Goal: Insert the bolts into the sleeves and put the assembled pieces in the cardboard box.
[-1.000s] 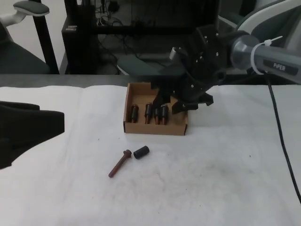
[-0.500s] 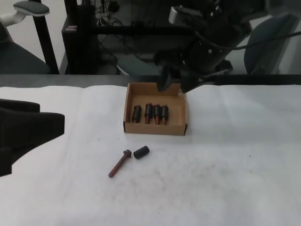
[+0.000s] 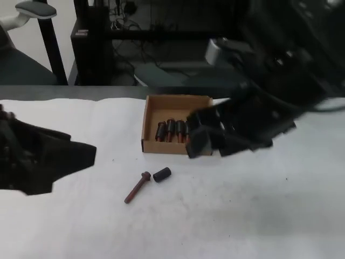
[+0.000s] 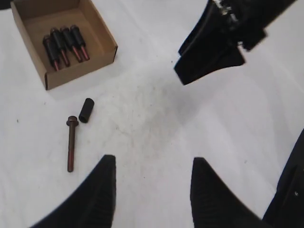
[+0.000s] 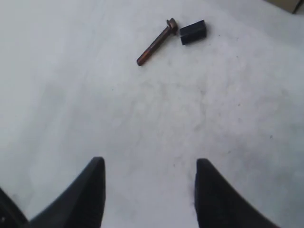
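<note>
Bolt point(image 3: 137, 187) and sleeve point(image 3: 161, 174) are both lying loose on the white-covered table point(image 3: 242, 216), a bit in front of the cardboard box point(image 3: 161, 147). The sleeve sits just beside the bolt's head, and it looks like there's a tiny gap between them. Nothing is threaded together out there yet.

Neither tool is on them. The left tool point(image 4: 153, 161) is spread wide with nothing in it, up over bare table, and the bolt and sleeve are off to one side of its fingers rather than between them. The right tool point(image 5: 149, 164) is the same deal: wide apart, empty, with the pair lying well ahead of its tips.

From the high view, the right arm's dark bulk hangs over the box's near right corner and hides part of it. The left arm is a dark shape at the left edge, well apart from the bolt.

The left wrist view gives the clean look into the box: four assembled pieces point(image 4: 65, 42) lying side by side on its floor, sleeves toward the back wall. It also catches the right tool farther off. The right wrist view is the closer look at the loose pair, with the bolt's flanged head right next to the sleeve's end.
</note>
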Controlling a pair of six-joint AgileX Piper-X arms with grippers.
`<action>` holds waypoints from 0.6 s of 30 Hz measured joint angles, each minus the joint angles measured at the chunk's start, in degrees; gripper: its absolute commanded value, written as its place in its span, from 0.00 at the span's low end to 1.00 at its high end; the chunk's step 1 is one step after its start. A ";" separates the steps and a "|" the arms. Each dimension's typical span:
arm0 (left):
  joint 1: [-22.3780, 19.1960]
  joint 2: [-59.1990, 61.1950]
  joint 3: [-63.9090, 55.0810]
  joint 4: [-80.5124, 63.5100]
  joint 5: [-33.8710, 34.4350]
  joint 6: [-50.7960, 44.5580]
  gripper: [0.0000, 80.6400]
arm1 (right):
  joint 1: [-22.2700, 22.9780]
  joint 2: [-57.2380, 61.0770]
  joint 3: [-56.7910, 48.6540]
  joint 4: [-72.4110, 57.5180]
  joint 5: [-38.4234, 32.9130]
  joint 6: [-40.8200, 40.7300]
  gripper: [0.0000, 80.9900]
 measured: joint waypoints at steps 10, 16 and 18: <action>0.00 15.02 0.00 -4.92 0.00 2.16 0.62 | 0.45 -17.80 15.43 -5.92 0.00 4.64 0.70; 0.00 26.25 -1.51 -9.21 -0.14 3.69 0.62 | 0.51 -20.71 16.99 -6.20 0.00 4.84 0.70; 0.00 29.74 -3.30 -9.12 -0.76 5.31 0.62 | 0.51 -20.71 17.13 -6.90 0.00 4.84 0.70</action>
